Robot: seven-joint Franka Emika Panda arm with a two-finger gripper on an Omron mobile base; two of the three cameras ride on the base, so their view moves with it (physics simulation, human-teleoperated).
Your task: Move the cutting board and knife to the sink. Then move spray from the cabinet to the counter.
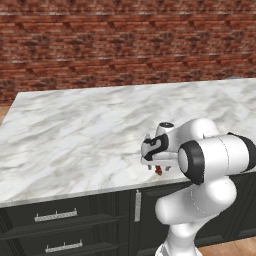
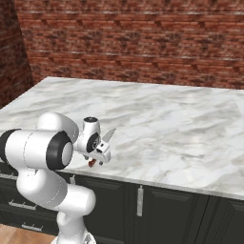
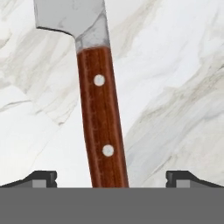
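Spread wide, gripper straddles the knife on the veined marble counter before a brick wall.

Red brick wall behind; dark drawers with silver handles below

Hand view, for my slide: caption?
Open gripper straddling wooden-handled steel knife on white marble counter.
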